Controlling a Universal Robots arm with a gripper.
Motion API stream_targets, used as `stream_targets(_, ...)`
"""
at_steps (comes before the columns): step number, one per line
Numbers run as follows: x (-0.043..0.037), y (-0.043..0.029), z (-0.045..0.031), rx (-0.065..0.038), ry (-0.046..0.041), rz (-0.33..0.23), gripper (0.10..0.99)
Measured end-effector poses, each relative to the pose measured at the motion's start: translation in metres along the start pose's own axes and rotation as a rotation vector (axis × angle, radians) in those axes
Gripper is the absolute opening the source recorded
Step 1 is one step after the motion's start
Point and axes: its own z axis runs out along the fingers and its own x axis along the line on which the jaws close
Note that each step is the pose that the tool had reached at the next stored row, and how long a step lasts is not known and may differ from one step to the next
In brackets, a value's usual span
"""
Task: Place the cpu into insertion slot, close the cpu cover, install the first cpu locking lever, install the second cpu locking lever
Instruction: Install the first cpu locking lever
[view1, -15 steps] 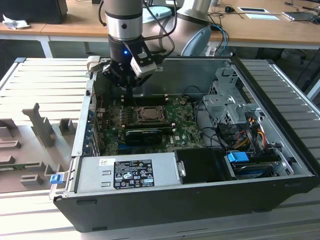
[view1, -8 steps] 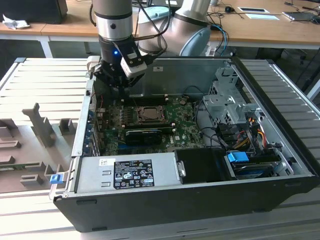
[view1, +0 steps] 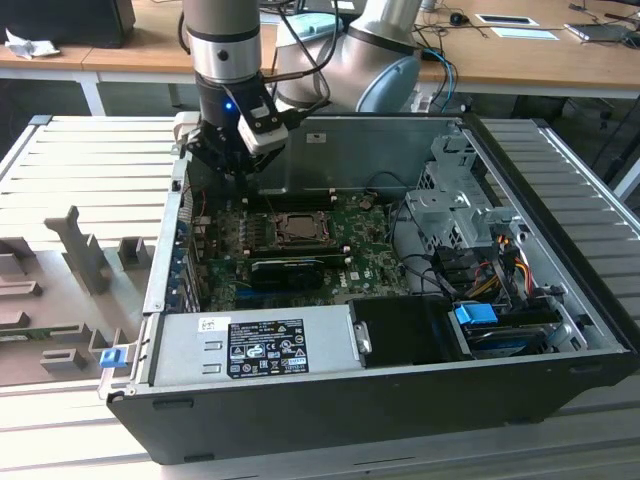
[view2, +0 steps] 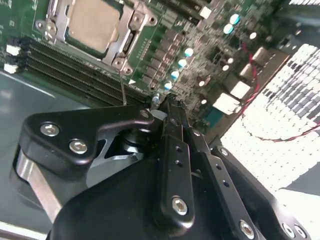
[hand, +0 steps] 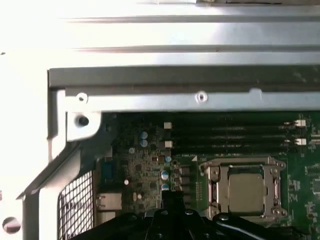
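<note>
Cpu (hand: 245, 190) sits in slot (hand: 210, 200), cover (hand: 216, 186) down around it, so we judge the levers are the step in hand; this asks fingertips low at thin wire. Gripper (view2: 167, 106) is closed, holds nothing, approx. 10-11 o'clock of cpu in exterior view. Second wrist view gives an upright wire (view2: 123, 90), maybe a lever; first wrist view gives the cover whole.

Cpu (view2: 94, 26) seated under cpu cover (view2: 126, 44); tool (view2: 169, 107) tips together, near memory slots (view2: 65, 70).
</note>
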Motion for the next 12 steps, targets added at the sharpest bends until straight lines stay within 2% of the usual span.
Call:
stream_targets(6, -0.0004, 0.0028, 0.0072, 0.0, -0.0001, 0.0, 0.106)
stream_targets(12, -0.0008, 0.0028, 0.0082, 0.0, -0.0001, 0.0, 0.106)
